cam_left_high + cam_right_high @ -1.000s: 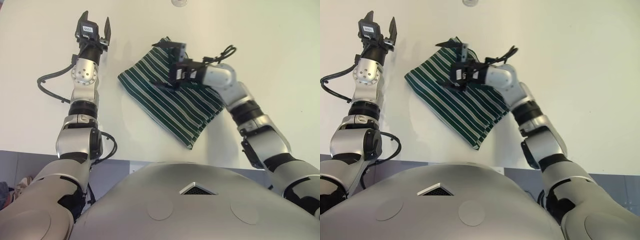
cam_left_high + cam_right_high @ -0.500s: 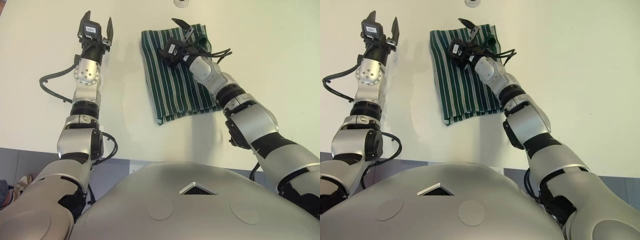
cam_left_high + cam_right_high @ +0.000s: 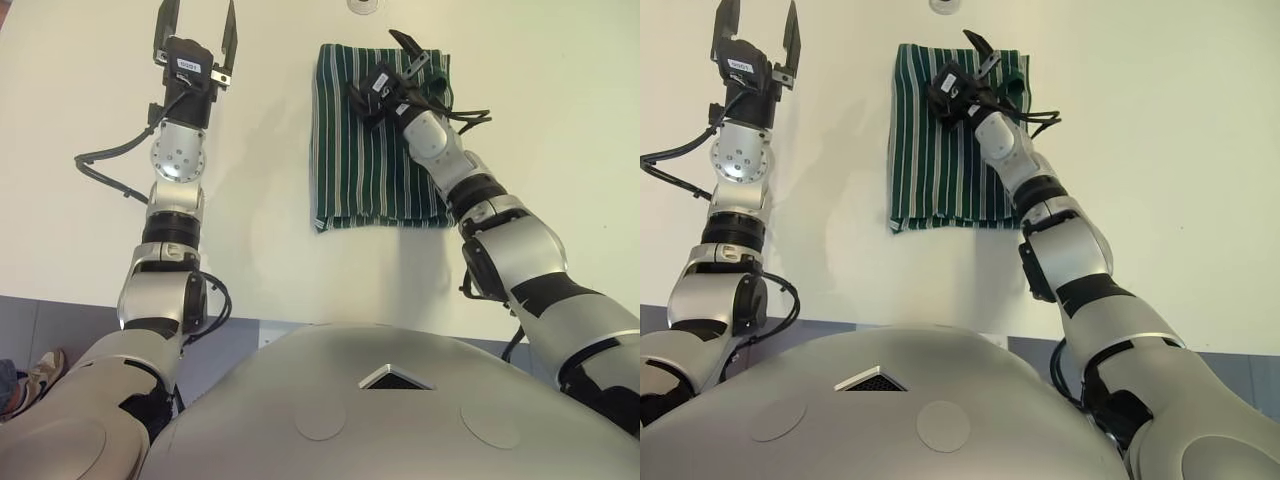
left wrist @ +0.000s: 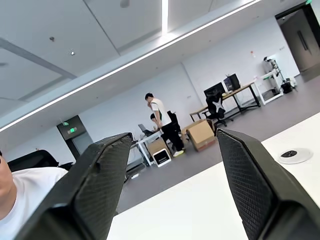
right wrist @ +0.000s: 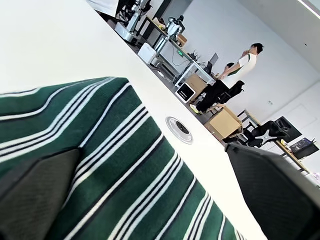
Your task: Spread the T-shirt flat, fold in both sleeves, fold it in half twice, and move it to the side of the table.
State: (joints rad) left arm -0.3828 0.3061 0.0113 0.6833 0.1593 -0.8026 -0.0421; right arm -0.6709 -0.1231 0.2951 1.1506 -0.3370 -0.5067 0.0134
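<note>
While the right gripper hangs released with the folded shirt just beneath it, a sideways push could skew or unfold layers; left gripper gapes, well apart.

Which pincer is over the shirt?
The right pincer, open over the far end of the folded T-shirt; the left pincer, also open, is over bare table.

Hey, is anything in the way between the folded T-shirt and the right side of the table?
Nothing visible does. The T-shirt lies folded under the open right gripper, and no object shows on the table between it and the right side.
</note>
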